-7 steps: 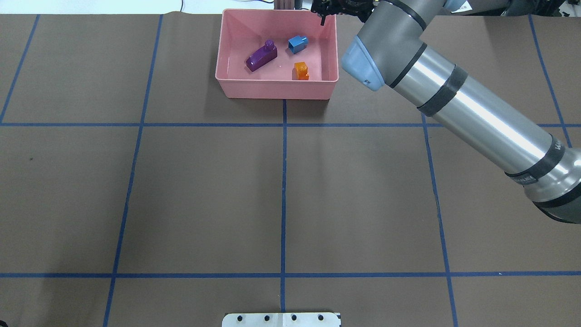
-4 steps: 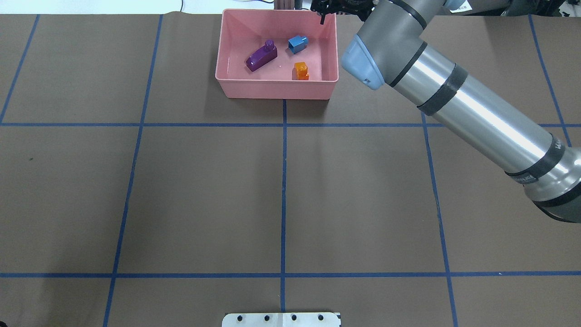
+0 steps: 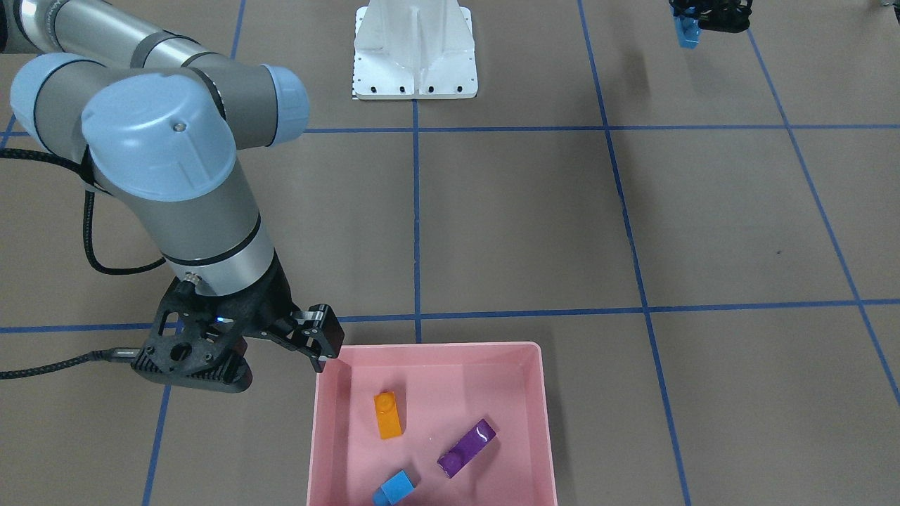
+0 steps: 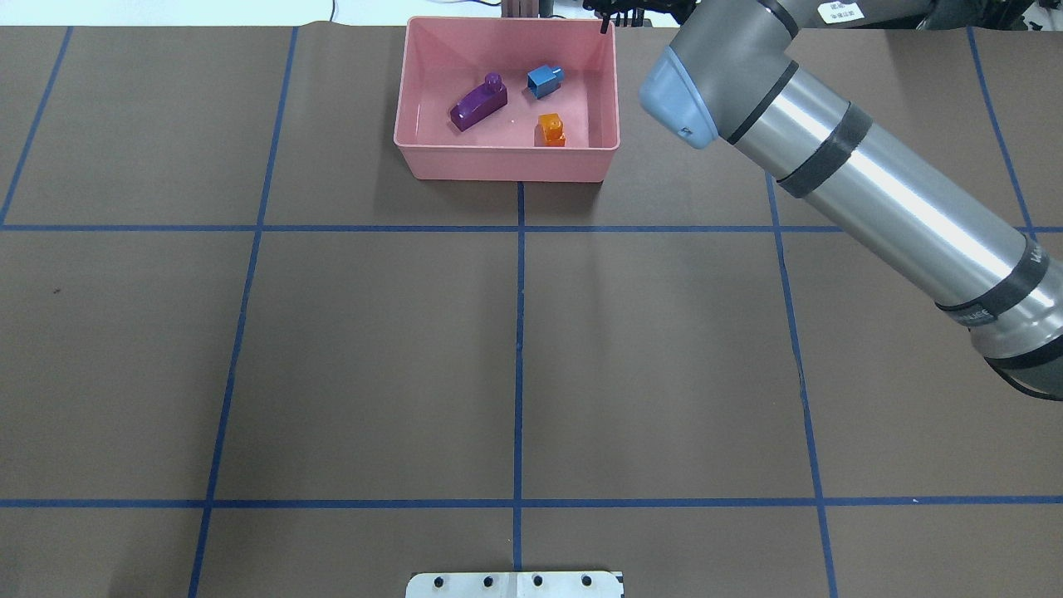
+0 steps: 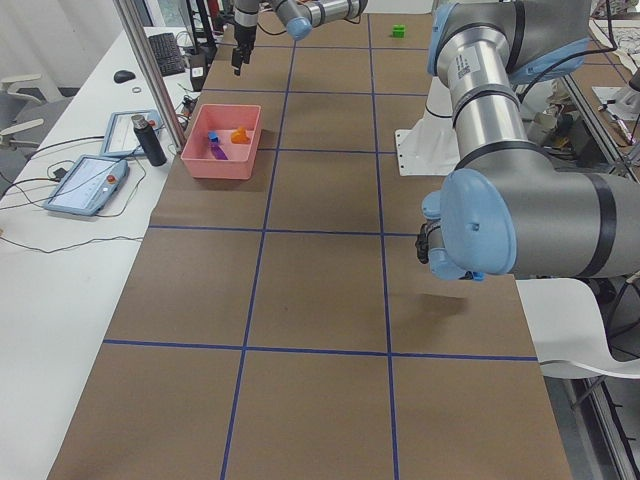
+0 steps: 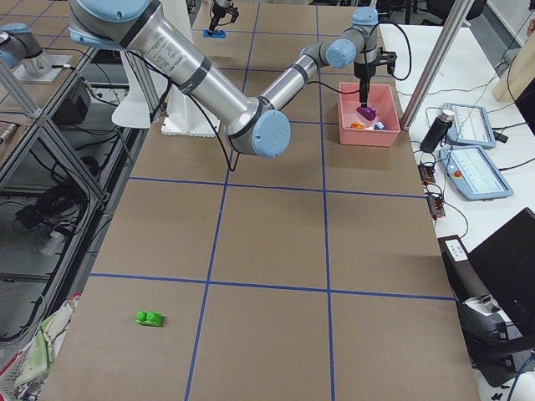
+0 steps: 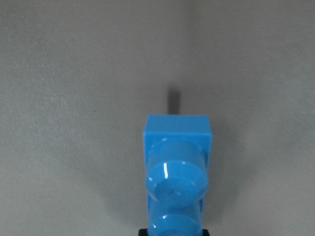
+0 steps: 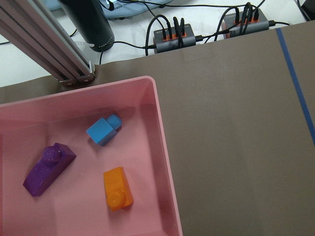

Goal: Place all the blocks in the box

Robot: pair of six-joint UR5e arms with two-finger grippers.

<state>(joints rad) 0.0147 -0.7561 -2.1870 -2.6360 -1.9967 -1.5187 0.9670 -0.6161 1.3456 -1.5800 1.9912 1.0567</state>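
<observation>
The pink box (image 4: 507, 162) stands at the table's far middle, and its rim also shows in the front view (image 3: 429, 346). In it lie the purple brick (image 4: 478, 103), the small blue brick (image 4: 544, 79) and the orange brick (image 4: 551, 129). My right gripper (image 3: 322, 355) hangs open and empty just outside the box's far right corner. My left gripper (image 3: 692, 24) is shut on the long blue brick (image 7: 177, 167) and holds it above the table near the robot's base. The green brick (image 6: 150, 318) lies alone on the table far out on my right side.
The white metal base (image 3: 415, 49) stands at the robot's edge of the table. Beyond the box's far wall are an aluminium post (image 8: 44, 44), a black bottle (image 8: 91, 22) and cable hubs (image 8: 172, 34). Tablets (image 5: 85, 180) lie past the table edge.
My right arm has barely moved, keeping its gripper by the box's far right corner. The three bricks in the box have not moved.
</observation>
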